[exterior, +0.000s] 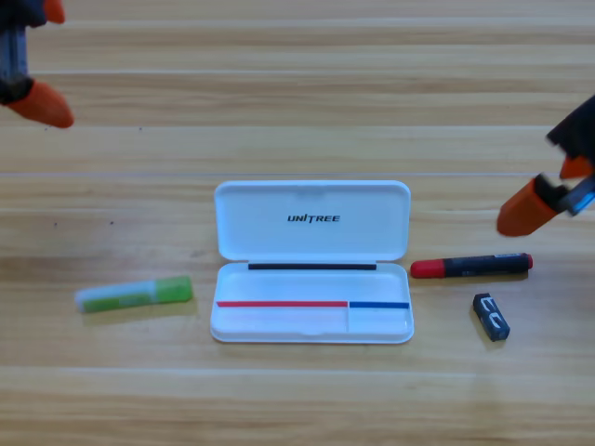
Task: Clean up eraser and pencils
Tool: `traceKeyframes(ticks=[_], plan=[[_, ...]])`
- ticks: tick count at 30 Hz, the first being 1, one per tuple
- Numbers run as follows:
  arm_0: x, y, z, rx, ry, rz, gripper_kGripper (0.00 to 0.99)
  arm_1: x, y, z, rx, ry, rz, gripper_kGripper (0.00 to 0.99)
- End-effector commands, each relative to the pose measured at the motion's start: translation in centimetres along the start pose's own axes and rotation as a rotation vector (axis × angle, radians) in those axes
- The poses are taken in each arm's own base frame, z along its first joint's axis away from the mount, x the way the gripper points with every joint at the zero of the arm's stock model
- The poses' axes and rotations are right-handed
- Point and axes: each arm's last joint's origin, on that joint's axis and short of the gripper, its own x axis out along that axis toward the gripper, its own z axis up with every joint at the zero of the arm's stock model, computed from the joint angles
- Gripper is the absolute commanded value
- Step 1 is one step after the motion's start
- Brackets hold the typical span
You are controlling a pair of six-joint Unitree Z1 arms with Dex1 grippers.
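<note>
The right gripper [558, 193] is seen at the picture's right edge, up above the red-capped pencil [471, 267], with one orange jaw showing full and the other only as a sliver beside it; whether it is released or clenched cannot be told, and nothing is seen held in it. The red-capped pencil is laid flat on the desk [297, 111], its long axis running left to right, red cap toward the white case [311, 261] and just beside the case's right wall without touching it. From the right gripper the pencil lies down and to the left, near; that is the relation the next reach is judged to turn on, since a grasp would have to be set across the body, jaws fore and aft of it. The eraser [491, 316] is found lower still, below the pencil's far end, lying slantwise and apart from it.

Over on the other side, the green-ended pencil [134, 295] is laid nearly level, green end toward the case, well clear of its left wall. The left gripper [28, 65] is parked in the upper left corner, mostly cut off, its state likewise not to be told, and it is well apart from that pencil. The case lies open, lid back, and none of the three things is inside it yet
</note>
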Motion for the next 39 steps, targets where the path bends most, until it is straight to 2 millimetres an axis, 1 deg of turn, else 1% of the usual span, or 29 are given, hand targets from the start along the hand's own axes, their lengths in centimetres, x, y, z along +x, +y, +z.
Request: traceKeyframes(ticks=[1, 5, 9, 12, 16, 19, 23, 29, 30, 32, 37, 39], plan=[[6.0, 1.4, -1.5, 0.006, 0.158, -0.110, 0.990, 7.3, -0.5, 0.1, 0.077, 0.225, 0.014, 0.989], [8.8, 0.8, -1.7, 0.022, 0.200, -0.190, 0.989, 9.5, -0.2, 0.3, 0.175, 0.275, 0.016, 0.986], [11.3, 0.2, -1.7, 0.030, 0.220, -0.271, 0.986, 11.4, 0.1, 0.2, 0.192, 0.320, 0.012, 0.946], [12.7, -0.4, -1.6, 0.029, 0.217, -0.326, 0.986, 12.5, 0.1, -0.1, 0.211, 0.352, 0.006, 0.922], [13.7, -1.3, -2.0, 0.016, 0.209, -0.348, 0.988, 13.1, 0.3, -0.2, 0.224, 0.371, 0.012, 0.891], [14.2, -1.9, -2.1, 0.008, 0.200, -0.370, 0.988, 13.6, 0.5, 0.0, 0.222, 0.373, 0.017, 0.838], [14.9, -2.6, -2.4, -0.003, 0.200, -0.385, 0.988, 14.3, 0.9, 0.0, 0.212, 0.386, 0.023, 0.813], [15.8, -3.9, -3.1, -0.009, 0.200, -0.405, 0.988, 15.1, 1.6, 0.2, 0.201, 0.400, 0.024, 0.808], [16.0, -4.0, -3.2, -0.009, 0.198, -0.406, 0.988, 15.2, 1.7, 0.2, 0.200, 0.402, 0.025, 0.778], [16.2, -4.3, -3.3, -0.012, 0.197, -0.415, 0.988, 15.4, 1.9, 0.4, 0.191, 0.403, 0.037, 0.640], [16.6, -4.7, -3.5, -0.017, 0.186, -0.422, 0.988, 15.8, 2.6, 0.6, 0.151, 0.405, 0.065, 0.330], [16.8, -5.0, -3.6, -0.017, 0.180, -0.431, 0.988, 16.0, 2.6, 0.6, 0.144, 0.410, 0.069, 0.244]])
